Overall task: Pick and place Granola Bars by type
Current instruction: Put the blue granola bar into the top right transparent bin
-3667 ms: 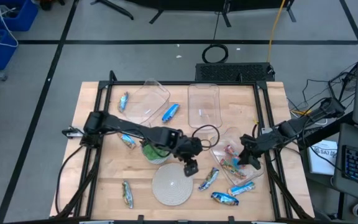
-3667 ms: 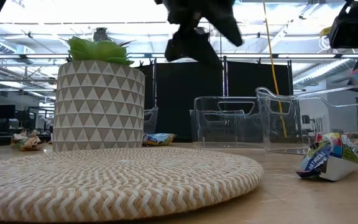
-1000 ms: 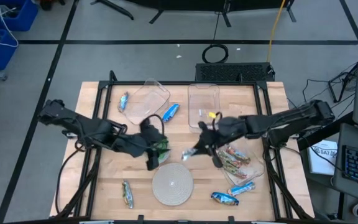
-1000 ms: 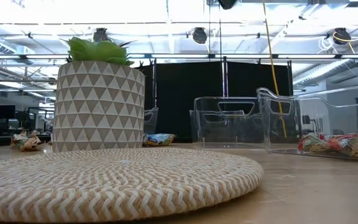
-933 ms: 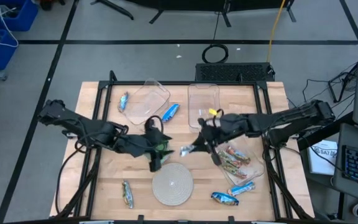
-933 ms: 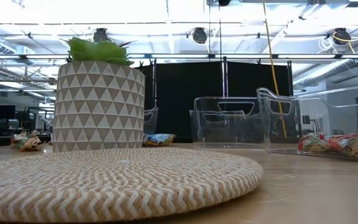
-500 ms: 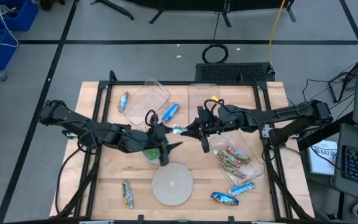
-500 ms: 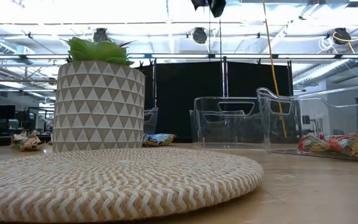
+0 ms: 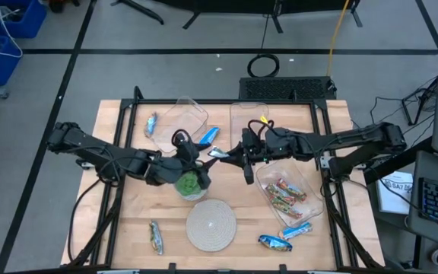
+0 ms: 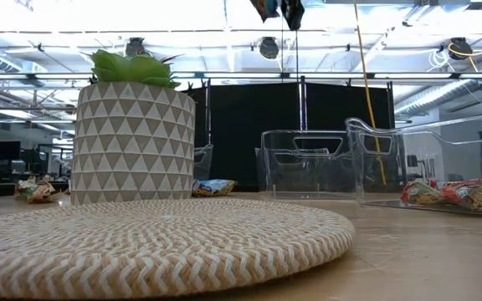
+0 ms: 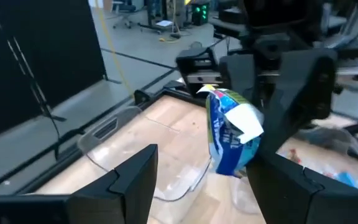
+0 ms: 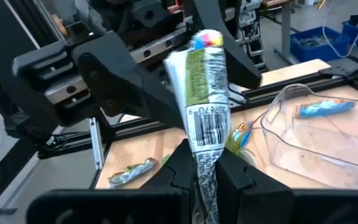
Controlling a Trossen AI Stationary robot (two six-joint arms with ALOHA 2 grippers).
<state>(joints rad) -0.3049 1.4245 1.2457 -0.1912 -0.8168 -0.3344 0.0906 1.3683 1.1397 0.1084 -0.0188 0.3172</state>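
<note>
At counter centre, above the wood, a handover is set up: the two tools meet over the gap between the potted plant (image 9: 189,183) and the middle bin (image 9: 249,129).

Left side first: one blue-silver bar (image 9: 152,122) lies at the far-left corner, another (image 9: 156,237) at the near-left edge, both loose and unsorted. The far-left bin (image 9: 181,122) looks empty, with a bright blue bar (image 9: 208,136) just beside its right rim.

Left tool (image 9: 201,154) reaches in from the left, fingers (image 11: 132,180) spread wide apart around nothing, aimed at the carried bar; I'd judge it is opened up to receive.

The carried blue-silver bar (image 12: 205,99) hangs mid-air between the tools, upright, green and barcode faces toward the right wrist camera, blue face toward the left one (image 11: 230,132). Right tool (image 9: 233,156) is clamped on its lower end, leaving the upper part free, probably so the other tool can grip there.

The woven mat (image 9: 211,225) sits near-centre, bare.

Right side: the right bin (image 9: 310,199) holds several multicoloured bars (image 9: 284,194), so that type goes there. Two blue bars (image 9: 296,230) (image 9: 275,243) lie on the counter just near of it, still to sort.

Risk, as I read it: letting go before the left fingers close drops the bar by the plant.
</note>
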